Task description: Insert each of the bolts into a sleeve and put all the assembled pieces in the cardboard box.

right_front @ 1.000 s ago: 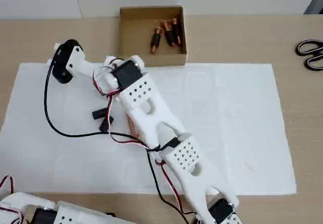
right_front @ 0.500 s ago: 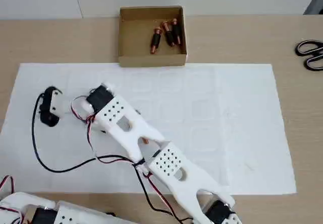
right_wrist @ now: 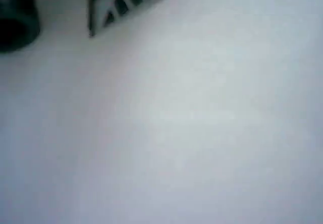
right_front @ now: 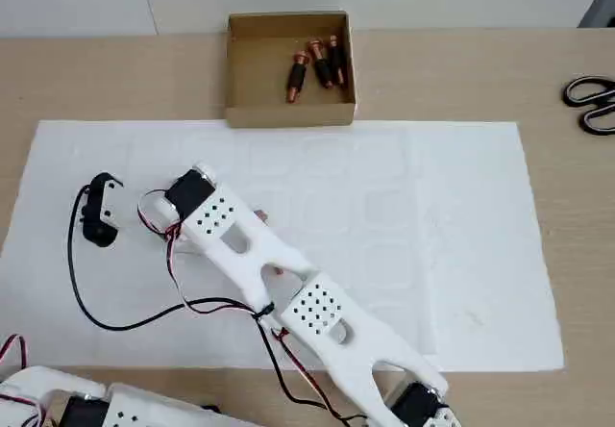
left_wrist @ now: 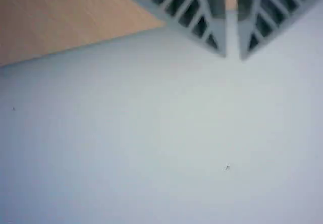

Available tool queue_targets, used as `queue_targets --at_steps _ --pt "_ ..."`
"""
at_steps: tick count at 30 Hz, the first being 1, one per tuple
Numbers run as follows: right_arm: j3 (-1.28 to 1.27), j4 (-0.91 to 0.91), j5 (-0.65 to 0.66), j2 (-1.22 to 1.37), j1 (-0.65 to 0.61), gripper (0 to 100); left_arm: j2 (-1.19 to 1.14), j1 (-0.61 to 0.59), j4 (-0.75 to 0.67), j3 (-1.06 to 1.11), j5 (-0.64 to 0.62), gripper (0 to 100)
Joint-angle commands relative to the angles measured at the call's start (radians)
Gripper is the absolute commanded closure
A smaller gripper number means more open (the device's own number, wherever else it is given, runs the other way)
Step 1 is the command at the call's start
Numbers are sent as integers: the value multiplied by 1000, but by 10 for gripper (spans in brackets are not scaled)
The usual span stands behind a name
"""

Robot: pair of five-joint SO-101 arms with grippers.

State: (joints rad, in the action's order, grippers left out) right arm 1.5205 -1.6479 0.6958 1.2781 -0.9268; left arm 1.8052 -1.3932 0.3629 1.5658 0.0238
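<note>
Swinging back from the box for the next sleeve.

Over the last second my right arm (right_front: 288,283) has pulled away from the box (right_front: 252,62) at the table's far edge and dropped low toward the mat's (right_front: 461,254) left edge. The box count is unchanged at three assembled pieces (right_front: 296,76), so I judge a fresh pickup is starting. One dark sleeve (right_wrist: 15,17) lies just beside the right gripper (right_wrist: 103,14), whose state I can't tell. The left gripper (left_wrist: 233,52) hangs by a mat edge, jaws practically together, holding nothing. Two copper glints (right_front: 259,216) beside the arm may be bolts.
</note>
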Motion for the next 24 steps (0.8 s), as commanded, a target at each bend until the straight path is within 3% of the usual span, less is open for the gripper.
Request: queue_targets --at_steps 1,4,8,18,24 --pt "9 4 3 28 16 812 14 2 -20 -10 -6 994" --pt "9 -5 2 42 50 833 14 2 -20 -10 -6 994" --pt "9 -5 0 42 91 998 14 2 -20 -10 -6 994" --pt "172 -18 0 36 117 995 14 3 -21 -10 -6 994" --pt "157 -39 -54 -154 150 995 14 43 -21 -10 -6 994"
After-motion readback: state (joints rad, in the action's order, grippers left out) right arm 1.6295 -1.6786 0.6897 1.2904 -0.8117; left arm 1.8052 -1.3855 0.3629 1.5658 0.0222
